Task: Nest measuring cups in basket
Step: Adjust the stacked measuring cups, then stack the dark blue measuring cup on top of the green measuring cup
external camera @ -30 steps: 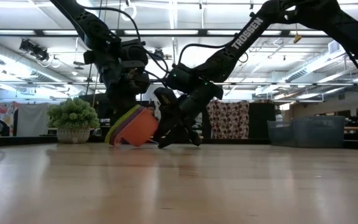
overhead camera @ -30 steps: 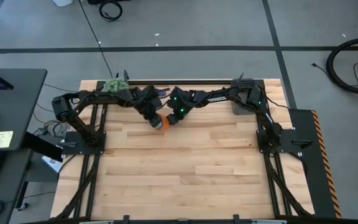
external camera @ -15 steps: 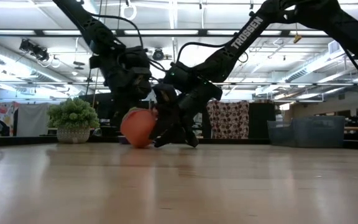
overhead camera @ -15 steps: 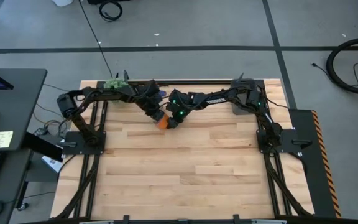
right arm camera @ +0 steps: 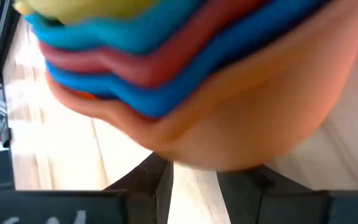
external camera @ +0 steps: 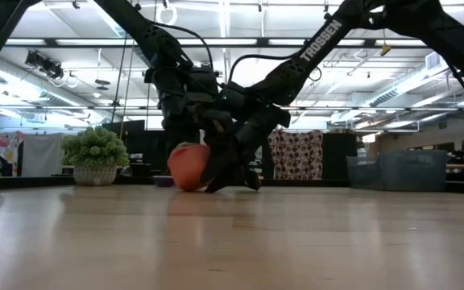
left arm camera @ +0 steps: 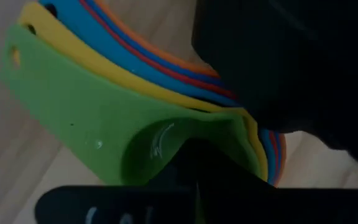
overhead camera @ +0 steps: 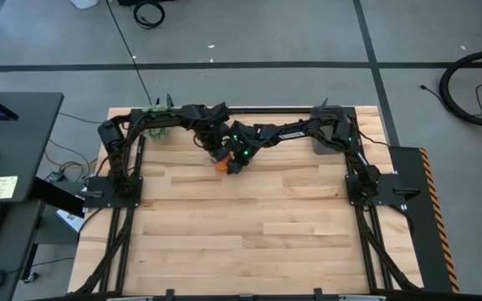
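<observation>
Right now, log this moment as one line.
left tool: shut on nested cups | right tool: on orange cup | basket: back right

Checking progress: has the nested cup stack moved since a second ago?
Yes. In the low view the cup stack has shifted right, away from the potted plant, and turned bottom-forward.

A fuzzy green plant ball point(external camera: 95, 147) in its pot sits on the wooden table point(overhead camera: 249, 226).
</observation>
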Controlling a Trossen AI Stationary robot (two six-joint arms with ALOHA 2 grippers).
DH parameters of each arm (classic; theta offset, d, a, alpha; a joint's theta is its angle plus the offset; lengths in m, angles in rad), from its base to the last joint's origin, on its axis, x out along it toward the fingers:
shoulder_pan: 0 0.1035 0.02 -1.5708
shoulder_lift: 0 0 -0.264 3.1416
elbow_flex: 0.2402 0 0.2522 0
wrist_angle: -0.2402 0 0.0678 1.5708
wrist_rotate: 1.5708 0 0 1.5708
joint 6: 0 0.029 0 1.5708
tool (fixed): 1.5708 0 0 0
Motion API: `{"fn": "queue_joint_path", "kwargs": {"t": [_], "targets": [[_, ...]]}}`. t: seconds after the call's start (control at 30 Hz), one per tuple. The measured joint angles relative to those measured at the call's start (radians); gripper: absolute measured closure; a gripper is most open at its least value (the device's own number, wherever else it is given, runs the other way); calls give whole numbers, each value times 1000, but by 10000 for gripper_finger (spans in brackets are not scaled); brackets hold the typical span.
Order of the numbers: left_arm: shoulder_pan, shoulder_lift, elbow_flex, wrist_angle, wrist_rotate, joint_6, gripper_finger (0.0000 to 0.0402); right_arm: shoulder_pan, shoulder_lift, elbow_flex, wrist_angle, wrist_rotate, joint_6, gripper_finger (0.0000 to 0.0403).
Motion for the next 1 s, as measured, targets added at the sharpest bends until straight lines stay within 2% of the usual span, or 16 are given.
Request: {"fn": "queue_joint_path", "kwargs": {"t": [0.23, 0.53, 0.67, 0.87, 1.0], "targets": [[-2, 4, 0, -18, -9, 33, 395, -8, -5, 4, -64, 6, -97, 285], [-1, -3, 2, -1, -7, 67, 395, -40, -28, 2, -208, -67, -195, 286], [10, -32, 2, -7, -10, 63, 395, -57, -65, -1, -331, -18, -251, 286], [17, -113, 2, -7, -29, 59, 395, -82, -116, -1, -493, 117, -342, 286], [31, -179, 2, -19, -88, 60, 395, -97, -134, 0, -511, 124, -350, 286]]}}
